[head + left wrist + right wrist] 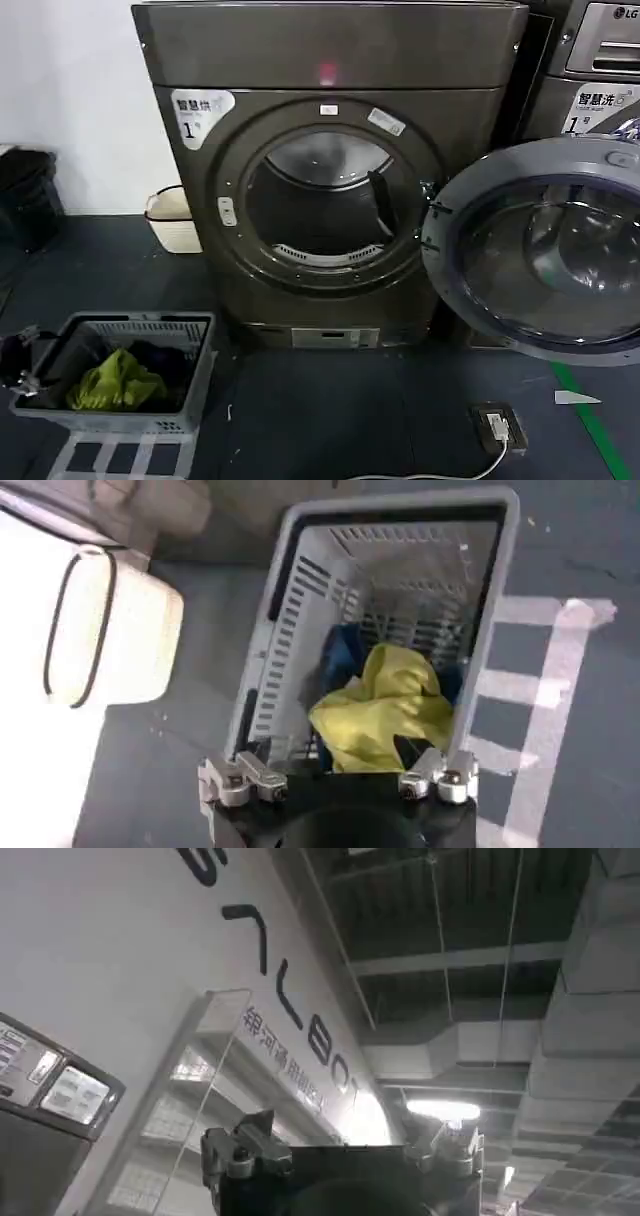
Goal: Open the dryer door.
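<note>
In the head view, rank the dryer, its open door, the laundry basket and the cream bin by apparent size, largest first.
1. dryer
2. dryer door, swung open and nearer the camera, which inflates it
3. laundry basket, also near
4. cream bin

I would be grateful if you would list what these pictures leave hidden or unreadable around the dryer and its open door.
- Head view: the dryer door is cut by the right edge; its outer face is turned away.
- Head view: the back of the drum inside the dryer is dark.
- Left wrist view: the yellow cloth covers what lies beneath it in the basket.
- Right wrist view: the wall lettering is cut off.
</note>
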Available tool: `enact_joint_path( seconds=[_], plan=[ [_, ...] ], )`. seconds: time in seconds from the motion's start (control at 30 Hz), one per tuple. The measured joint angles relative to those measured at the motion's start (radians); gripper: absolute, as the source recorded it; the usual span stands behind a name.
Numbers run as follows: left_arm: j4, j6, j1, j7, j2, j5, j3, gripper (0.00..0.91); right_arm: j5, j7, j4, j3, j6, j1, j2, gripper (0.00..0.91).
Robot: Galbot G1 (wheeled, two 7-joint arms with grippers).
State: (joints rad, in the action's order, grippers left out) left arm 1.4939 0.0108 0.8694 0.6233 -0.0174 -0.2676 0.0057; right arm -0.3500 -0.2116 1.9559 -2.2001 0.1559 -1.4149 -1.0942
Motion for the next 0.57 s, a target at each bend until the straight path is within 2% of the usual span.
enact_joint_path(
  seconds=[0.57],
  plan=[
    [-0.008, -0.026, -0.013, 0.031, 0.018, 0.013, -0.002, 0.907, 0.003, -0.003, 0.004, -0.014, 0.002, 0.001, 0.007, 0.907]
  ],
)
